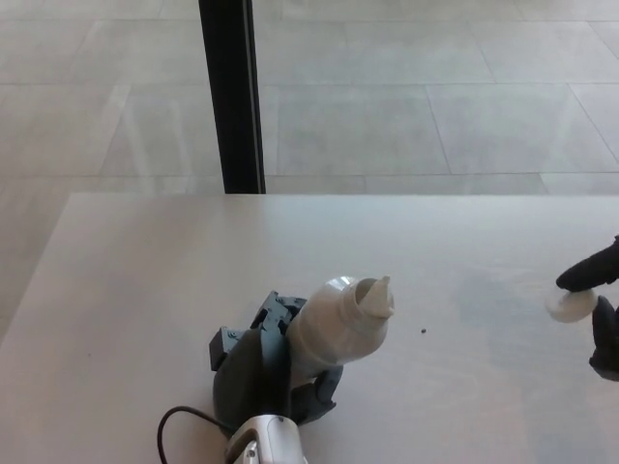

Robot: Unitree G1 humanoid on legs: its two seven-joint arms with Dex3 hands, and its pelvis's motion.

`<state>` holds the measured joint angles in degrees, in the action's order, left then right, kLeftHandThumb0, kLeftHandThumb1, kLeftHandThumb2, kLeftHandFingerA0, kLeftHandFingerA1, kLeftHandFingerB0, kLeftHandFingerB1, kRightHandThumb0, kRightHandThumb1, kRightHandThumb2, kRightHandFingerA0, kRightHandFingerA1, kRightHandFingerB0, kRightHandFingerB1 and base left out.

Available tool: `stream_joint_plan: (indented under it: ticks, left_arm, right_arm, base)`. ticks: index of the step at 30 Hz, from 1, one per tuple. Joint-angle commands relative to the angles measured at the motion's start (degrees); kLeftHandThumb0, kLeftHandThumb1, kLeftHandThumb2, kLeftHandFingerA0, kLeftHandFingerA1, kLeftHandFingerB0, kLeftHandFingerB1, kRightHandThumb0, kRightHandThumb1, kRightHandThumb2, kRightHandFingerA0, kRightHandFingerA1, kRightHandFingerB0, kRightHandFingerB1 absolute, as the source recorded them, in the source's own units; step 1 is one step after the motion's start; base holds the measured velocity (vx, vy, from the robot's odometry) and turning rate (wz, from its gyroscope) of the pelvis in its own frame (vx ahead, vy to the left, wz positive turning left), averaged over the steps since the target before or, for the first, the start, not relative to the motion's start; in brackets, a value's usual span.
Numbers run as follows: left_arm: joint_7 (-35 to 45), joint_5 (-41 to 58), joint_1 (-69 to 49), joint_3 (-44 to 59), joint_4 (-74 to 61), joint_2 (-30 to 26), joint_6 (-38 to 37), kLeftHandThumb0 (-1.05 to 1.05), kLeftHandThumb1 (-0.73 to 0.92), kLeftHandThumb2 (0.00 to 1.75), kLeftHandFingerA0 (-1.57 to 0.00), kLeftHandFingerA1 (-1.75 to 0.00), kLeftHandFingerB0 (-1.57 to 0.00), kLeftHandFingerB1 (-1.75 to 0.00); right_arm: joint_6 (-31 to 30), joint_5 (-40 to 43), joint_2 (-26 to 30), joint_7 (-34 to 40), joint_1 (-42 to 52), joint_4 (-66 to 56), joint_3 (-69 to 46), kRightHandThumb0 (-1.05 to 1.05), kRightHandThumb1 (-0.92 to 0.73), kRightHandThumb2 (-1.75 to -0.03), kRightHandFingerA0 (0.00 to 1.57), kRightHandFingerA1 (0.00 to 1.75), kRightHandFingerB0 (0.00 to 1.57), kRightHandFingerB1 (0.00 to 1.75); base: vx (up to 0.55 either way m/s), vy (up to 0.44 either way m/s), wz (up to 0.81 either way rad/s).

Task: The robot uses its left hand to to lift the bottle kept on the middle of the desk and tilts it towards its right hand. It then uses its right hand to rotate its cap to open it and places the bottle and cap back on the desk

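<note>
Two hands in view. Left hand [266, 372] at 6 o'clock, clamped round the white bottle [334, 324], held on the desk [145, 290] with the bare nozzle tilted toward 2 o'clock (cap off). Right hand [602, 304] at 3 o'clock, mostly cut by the edge, fingertips pinching the cap [571, 304] low over the desk, well apart from the bottle. Black post [230, 97] at 12 o'clock, beyond the desk.
</note>
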<state>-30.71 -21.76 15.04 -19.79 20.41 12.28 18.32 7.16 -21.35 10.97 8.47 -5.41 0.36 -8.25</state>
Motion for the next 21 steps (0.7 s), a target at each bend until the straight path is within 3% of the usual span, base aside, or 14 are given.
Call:
stream_joint_plan:
  ticks: [1,2,3,4,5,6,7,11,12,16,17,18,19,21]
  left_arm:
    - [3.54,0.15,-4.02,0.54,2.45,0.02,7.33,-0.08,0.80,0.74,-0.66,-1.17,-0.55,-0.76]
    - [3.49,-0.42,-3.45,0.45,2.33,-0.25,7.90,-0.07,0.79,0.73,-0.67,-1.16,-0.55,-0.73]
    - [3.89,-0.91,-3.12,0.06,2.46,-1.05,7.27,-0.04,0.74,0.84,-0.69,-1.75,-0.49,-1.45]
    - [4.53,-1.45,-2.72,-0.43,2.47,-1.80,7.26,-0.03,0.77,0.84,-0.72,-1.75,-0.53,-1.55]
    - [6.10,-2.33,-1.93,-1.20,2.03,-2.79,8.78,-0.10,0.72,0.93,-1.11,-1.49,-0.56,-0.93]
    - [7.37,-2.85,-1.31,-1.65,1.47,-3.35,10.50,-0.10,0.72,0.93,-1.11,-1.49,-0.56,-0.93]
    - [11.36,-4.25,0.43,-3.32,0.21,-5.78,13.12,-0.03,0.79,0.77,-0.69,-1.75,-0.53,-1.21]
    - [24.90,-8.39,6.27,-10.22,-3.87,-13.64,21.56,-0.08,0.83,0.73,-0.69,-1.30,-0.57,-0.88]
    - [26.53,-8.41,7.13,-11.06,-4.27,-14.41,22.88,-0.12,0.84,0.71,-0.66,-1.17,-0.57,-0.80]
    - [41.59,-7.27,16.26,-16.94,-6.92,-21.18,32.42,-0.19,0.81,0.68,-0.52,-0.77,-0.46,-0.61]
    - [45.24,-7.07,18.52,-18.87,-7.10,-22.71,33.87,-0.15,0.75,0.66,-0.72,-1.14,-0.53,-0.68]
    - [50.13,-6.73,21.47,-21.54,-7.50,-24.93,35.44,-0.15,0.75,0.66,-0.72,-1.14,-0.53,-0.68]
    - [58.85,-8.64,25.37,-25.19,-6.58,-28.76,31.77,-0.18,0.72,0.60,-0.74,-1.41,-0.70,-0.80]
    - [66.15,-7.89,29.70,-28.52,-4.90,-31.22,31.81,-0.19,0.79,0.62,-0.74,-1.49,-0.66,-0.78]
  right_arm:
    - [1.56,-1.58,0.97,3.39,0.34,2.78,0.70,-0.05,-0.44,-1.20,1.01,1.50,0.94,1.13]
    - [0.97,-1.67,0.98,2.73,0.31,3.53,1.47,-0.06,-0.44,-1.16,1.03,1.52,0.95,1.14]
    - [1.57,-3.53,1.94,2.40,1.02,4.93,3.15,-0.04,-0.48,-1.12,1.00,1.55,0.93,1.07]
    - [1.67,-4.57,2.63,1.77,1.52,5.81,4.37,-0.07,-0.51,-1.10,0.99,1.54,0.92,1.07]
    - [1.20,-5.57,3.68,1.00,1.89,6.73,6.03,-0.10,-0.52,-1.10,0.97,1.58,0.92,1.07]
    - [0.82,-6.68,4.42,0.69,2.04,7.36,7.12,-0.10,-0.52,-1.10,0.97,1.58,0.92,1.07]
    - [-1.84,-8.61,5.92,-2.07,2.35,8.03,9.43,-0.16,-0.57,-1.03,0.93,1.55,0.92,0.98]
    - [-5.40,-14.02,9.56,-5.60,2.31,11.39,15.52,-0.20,-0.68,-0.78,0.89,1.41,0.74,0.62]
    - [-5.67,-14.46,10.03,-5.91,2.28,11.85,16.20,-0.24,-0.75,-0.64,0.81,0.96,0.64,0.54]
    - [-13.19,-20.05,12.01,-11.62,1.14,14.94,21.88,-0.46,-0.74,-0.62,0.43,0.55,0.32,0.33]
    - [-13.54,-20.45,12.00,-11.38,0.99,15.63,22.36,-0.46,-0.73,-0.62,0.32,0.60,0.35,0.32]
    - [-13.74,-20.83,12.04,-10.81,0.79,16.60,22.97,-0.46,-0.73,-0.62,0.32,0.60,0.35,0.32]
    - [-13.81,-20.73,12.06,-10.53,0.80,17.33,23.22,-0.42,-0.71,-0.62,0.26,0.68,0.42,0.36]
    - [-13.33,-20.52,12.15,-9.70,0.67,18.15,23.42,-0.41,-0.70,-0.61,0.26,0.72,0.45,0.36]
  base:
    - [0.00,0.000,0.00]
    - [0.00,0.000,0.00]
    - [0.00,0.000,0.00]
    - [0.00,0.000,0.00]
    - [0.00,0.000,0.00]
    - [0.00,0.000,0.00]
    - [0.00,0.000,0.00]
    - [0.00,0.000,0.00]
    - [0.00,0.000,0.00]
    - [0.00,0.000,0.00]
    - [0.00,0.000,0.00]
    - [0.00,0.000,0.00]
    - [0.00,0.000,0.00]
    - [0.00,0.000,0.00]
